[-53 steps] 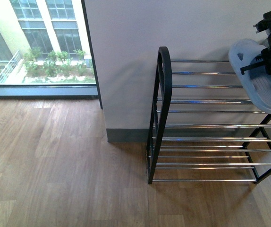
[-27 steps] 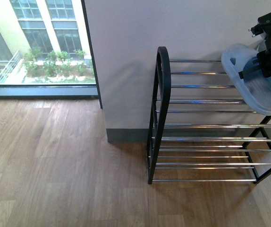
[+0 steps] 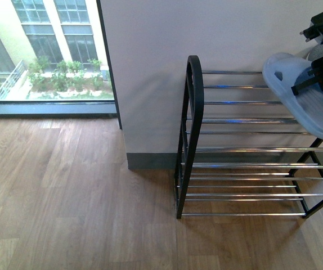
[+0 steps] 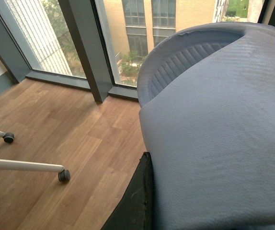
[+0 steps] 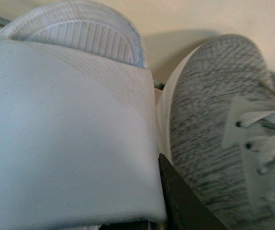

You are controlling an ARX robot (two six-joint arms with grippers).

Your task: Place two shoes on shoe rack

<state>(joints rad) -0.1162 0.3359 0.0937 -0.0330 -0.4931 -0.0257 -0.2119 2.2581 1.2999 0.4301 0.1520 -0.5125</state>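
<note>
Wood floor, white wall; right gripper clamped on ribbed pale-blue slide above chrome-barred rack.

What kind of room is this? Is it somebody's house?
Probably an office or lab space set up like a home entryway, though I can't be sure. There is a wooden floor, a tall window looking onto other buildings, a shoe rack against the wall, and a wheeled chair base.

pale blue slide sandal, heathered grey mesh sneaker, black-framed silver-barred shoe rack, brown wood floor.
</note>
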